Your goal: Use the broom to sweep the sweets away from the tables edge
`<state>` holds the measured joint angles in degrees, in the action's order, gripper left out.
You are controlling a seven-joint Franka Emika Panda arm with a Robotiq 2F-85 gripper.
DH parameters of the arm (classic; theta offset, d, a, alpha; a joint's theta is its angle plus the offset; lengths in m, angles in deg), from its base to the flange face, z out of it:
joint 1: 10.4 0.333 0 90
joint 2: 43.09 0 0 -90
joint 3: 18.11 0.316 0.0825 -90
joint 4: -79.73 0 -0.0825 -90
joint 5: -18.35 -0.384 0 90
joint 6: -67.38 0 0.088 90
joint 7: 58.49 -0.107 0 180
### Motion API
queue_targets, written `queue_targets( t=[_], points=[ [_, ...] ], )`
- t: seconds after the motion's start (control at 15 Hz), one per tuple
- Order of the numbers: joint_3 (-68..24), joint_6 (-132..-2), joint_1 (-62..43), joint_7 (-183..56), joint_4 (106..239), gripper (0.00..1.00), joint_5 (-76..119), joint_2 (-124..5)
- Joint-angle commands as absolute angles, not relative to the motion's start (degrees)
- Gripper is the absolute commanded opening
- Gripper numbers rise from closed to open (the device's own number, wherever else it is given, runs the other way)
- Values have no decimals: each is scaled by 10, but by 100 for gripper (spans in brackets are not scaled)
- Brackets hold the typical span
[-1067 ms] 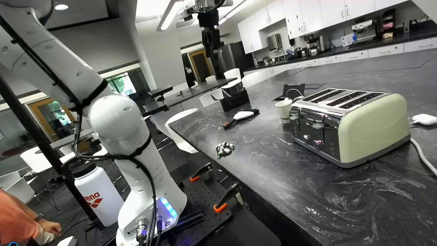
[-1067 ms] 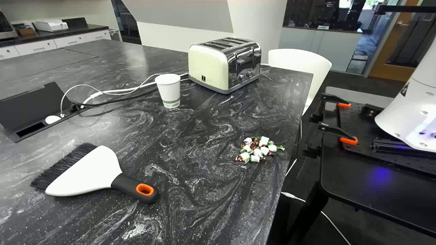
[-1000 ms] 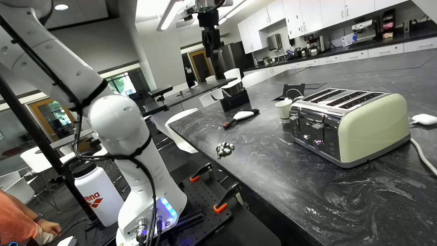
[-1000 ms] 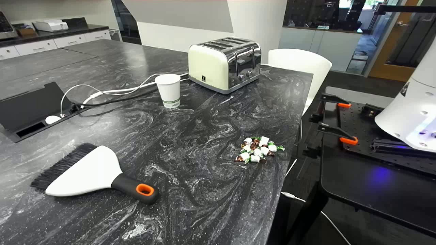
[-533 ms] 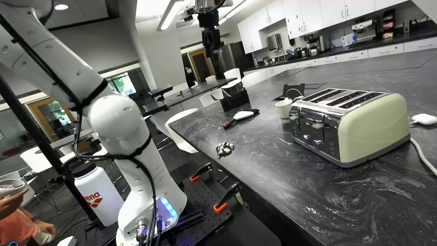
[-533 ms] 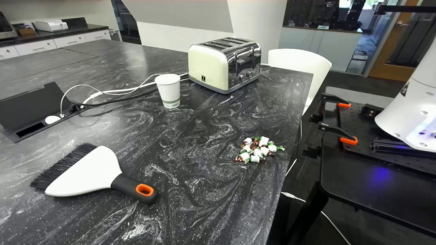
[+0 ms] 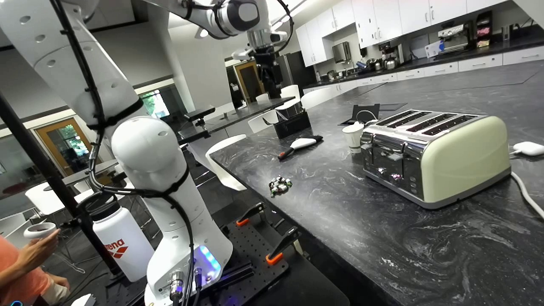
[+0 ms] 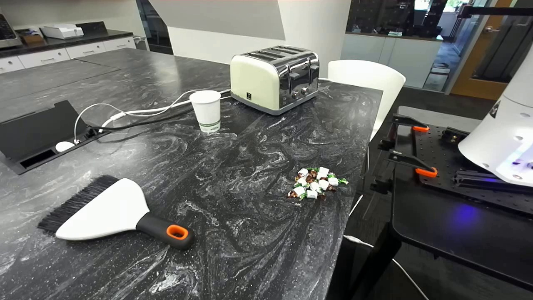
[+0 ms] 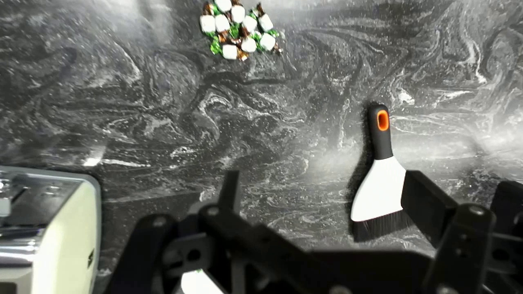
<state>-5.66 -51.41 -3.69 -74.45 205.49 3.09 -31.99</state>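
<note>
The broom, a hand brush with a white body, dark bristles and a black handle with an orange-rimmed hole, lies flat on the dark marbled table point(image 8: 250, 258) and shows in both exterior views point(image 8: 104, 212) point(image 7: 302, 143). Near the table's edge sits a small pile of sweets point(image 8: 316, 183) in white, green and brown wrappers. My gripper point(image 7: 273, 94) hangs well above the table. In the wrist view its jaws stand wide apart with nothing held, and the gripper point(image 9: 321, 173) partly overlaps the broom point(image 9: 380, 188) at its right finger. The sweets point(image 9: 241, 30) appear at that view's top.
A cream and chrome toaster point(image 8: 272, 79) and a paper cup point(image 8: 207, 110) stand on the table, cables running behind them. An open socket lid point(image 8: 41, 129) rises from the tabletop. Beyond the broom is a black box point(image 7: 293, 124). A person's hand point(image 7: 40, 248) shows lower left.
My arm has come down, bringing the gripper lower and more of the forearm into view. The person's hand, holding a white ringed device, has risen into view. Broom and sweets have not moved.
</note>
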Motion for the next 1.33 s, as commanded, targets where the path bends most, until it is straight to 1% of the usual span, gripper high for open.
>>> queue_targets(
  t=[0.0,0.2,0.33,0.4,0.53,0.8,1.07,1.27],
  points=[
    [-23,-629,-12,-818,2045,100,89,-401],
    [-11,-688,17,-894,2025,100,168,-471],
    [-18,-690,39,-936,2013,100,234,-496],
    [-24,-692,37,-902,2041,100,193,-470],
    [-25,-693,49,-924,2029,100,219,-492],
    [-28,-693,49,-924,2019,100,221,-496],
    [-37,-784,77,-997,1996,100,272,-565],
    [-73,-855,131,-1089,1977,100,362,-622]
  ],
)
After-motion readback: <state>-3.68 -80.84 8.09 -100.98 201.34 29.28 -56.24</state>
